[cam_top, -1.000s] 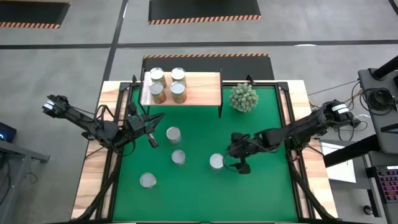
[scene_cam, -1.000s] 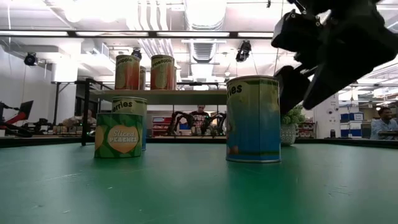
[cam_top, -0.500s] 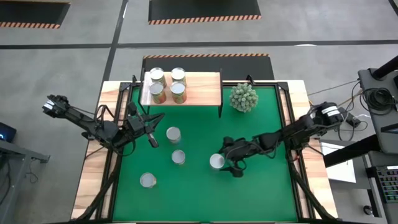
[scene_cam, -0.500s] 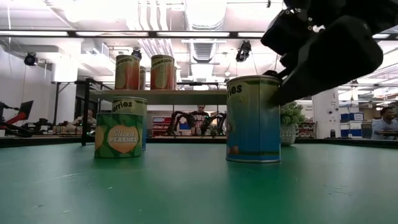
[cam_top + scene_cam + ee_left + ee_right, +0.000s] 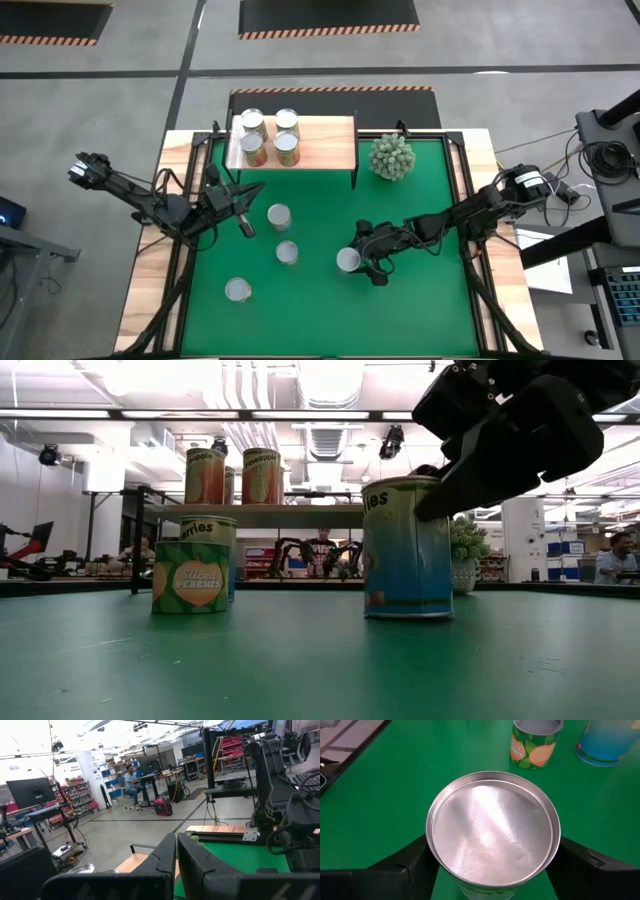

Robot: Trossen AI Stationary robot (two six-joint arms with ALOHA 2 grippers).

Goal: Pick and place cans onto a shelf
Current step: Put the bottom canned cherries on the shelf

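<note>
- Since the earlier frame, the right gripper (image 5: 352,262) had slid across the green surface (image 5: 420,310) onto the nearest can (image 5: 347,260), its fingers drawing in around it
- High view: that can stood upright near the surface's middle, well apart from the shelf (image 5: 318,140), which already carried four cans; the right arm was the nearer one, while the left gripper (image 5: 243,223) waited by the left edge, closed on nothing
- Low view: the dark fingers met the blue-labelled can's upper rim, its long axis vertical
- Right wrist view: one finger (image 5: 402,865) lay on each side of the silver top, apparently touching; a firm grip was not certain
- Left wrist view: its fingers (image 5: 165,857) sat pressed together
</note>
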